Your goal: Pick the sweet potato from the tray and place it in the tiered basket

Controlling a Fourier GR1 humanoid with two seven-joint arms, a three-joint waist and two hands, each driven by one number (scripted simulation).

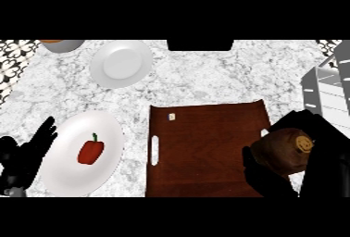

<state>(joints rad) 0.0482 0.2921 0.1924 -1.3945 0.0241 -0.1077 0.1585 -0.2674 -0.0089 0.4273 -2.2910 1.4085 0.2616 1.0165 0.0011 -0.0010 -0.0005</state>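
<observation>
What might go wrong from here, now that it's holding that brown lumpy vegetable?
The brown rounded sweet potato looks bulky in the right robot hand, with much of it showing outside the grasp, so it may slip. The white slatted tiered basket stands at the view's right edge, partly cut off; the potato might knock its wall on the way in.

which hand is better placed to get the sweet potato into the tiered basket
Right. The right hand is curled round the sweet potato at the tray's right edge, and the tiered basket stands on that same side. The left hand rests open at the far left, beside a plate.
</observation>
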